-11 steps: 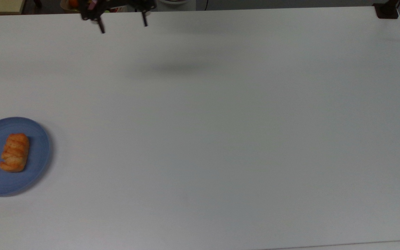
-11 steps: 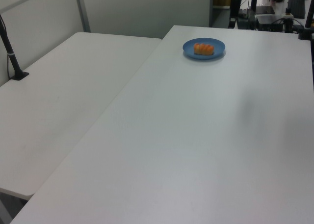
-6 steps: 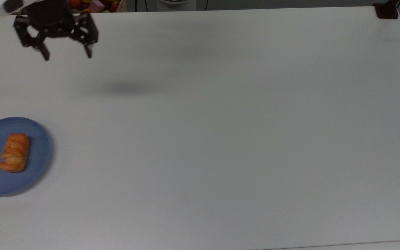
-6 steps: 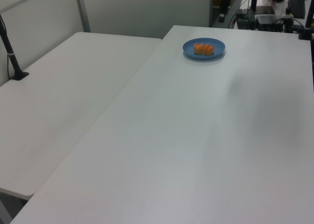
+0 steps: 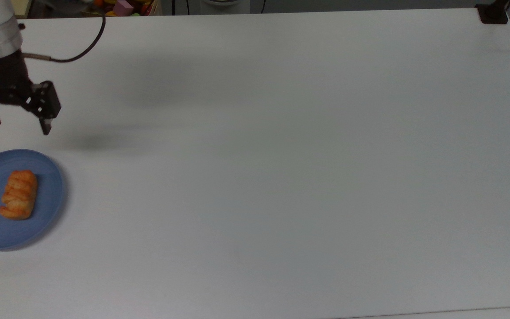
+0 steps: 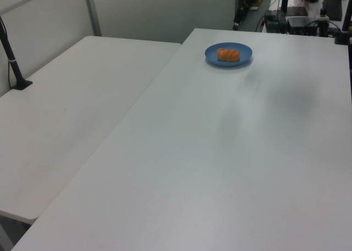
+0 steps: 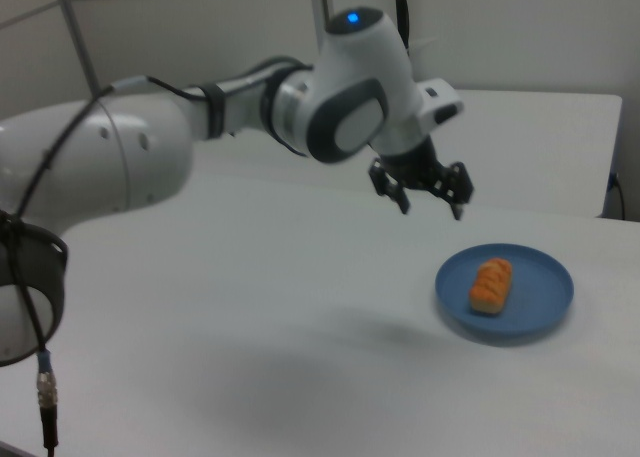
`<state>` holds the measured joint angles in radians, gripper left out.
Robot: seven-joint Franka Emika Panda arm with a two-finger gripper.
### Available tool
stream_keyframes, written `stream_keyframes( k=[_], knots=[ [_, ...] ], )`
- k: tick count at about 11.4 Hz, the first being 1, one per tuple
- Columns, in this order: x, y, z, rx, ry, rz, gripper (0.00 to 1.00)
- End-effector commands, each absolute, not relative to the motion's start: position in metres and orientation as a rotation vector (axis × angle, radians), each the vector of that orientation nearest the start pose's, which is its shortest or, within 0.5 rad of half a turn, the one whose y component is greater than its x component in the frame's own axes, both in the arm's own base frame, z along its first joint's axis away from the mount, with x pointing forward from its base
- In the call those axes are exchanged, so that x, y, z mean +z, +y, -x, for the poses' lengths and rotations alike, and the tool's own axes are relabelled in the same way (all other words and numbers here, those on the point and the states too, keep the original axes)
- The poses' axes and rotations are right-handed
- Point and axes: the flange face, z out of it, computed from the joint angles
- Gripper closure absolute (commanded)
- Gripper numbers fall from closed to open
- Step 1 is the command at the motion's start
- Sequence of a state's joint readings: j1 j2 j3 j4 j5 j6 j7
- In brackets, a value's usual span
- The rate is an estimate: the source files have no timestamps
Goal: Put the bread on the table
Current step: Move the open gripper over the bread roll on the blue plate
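- a small, oblong golden-orange bread roll (image 5: 18, 195) with ridged, braided-looking segments lies on a round blue plate (image 5: 47, 208), a little toward the top view's right of the plate's middle, long axis running up and down in that picture.
- the plate sits flat on the large white matte surface (image 5: 281, 177) at the top view's left edge; in the left view the plate (image 6: 245, 57) with the bread (image 6: 228, 54) stands near the far end of the surface (image 6: 220, 163); in the right view the plate (image 7: 545, 302) and bread (image 7: 491, 285) sit toward the right view's right on the surface (image 7: 250, 347).
- the black two-finger pincer (image 5: 18, 126) of a white robot arm (image 7: 150, 157) hangs in the air above the surface, fingers spread wide and pointing down, with nothing between them.
- in the top view the pincer sits above the plate in the picture, apart from plate and bread; in the right view the pincer (image 7: 430, 205) hovers higher than the plate and toward the right view's left of it, touching neither.
- a soft grey shadow (image 5: 100, 141) falls on the surface just to the top view's right of the pincer.
- a black cable (image 5: 82, 48) curves off the arm's wrist near the top view's upper left.
- a second white tabletop (image 6: 71, 108) adjoins the surface on the left view's left.
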<state>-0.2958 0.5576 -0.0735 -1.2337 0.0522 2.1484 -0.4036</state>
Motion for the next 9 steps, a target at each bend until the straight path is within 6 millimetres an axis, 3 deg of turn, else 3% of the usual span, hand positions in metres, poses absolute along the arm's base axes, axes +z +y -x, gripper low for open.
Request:
stream_keyframes(
  k=[1,5,9],
  knots=[
    [0.449,-0.279,-0.722,-0.678,-0.026,3.231,0.07],
    [0.384,-0.304,-0.733,-0.81,0.032,3.233,0.06],
    [0.349,-0.307,-0.739,-0.871,0.055,3.22,0.03]
  ],
)
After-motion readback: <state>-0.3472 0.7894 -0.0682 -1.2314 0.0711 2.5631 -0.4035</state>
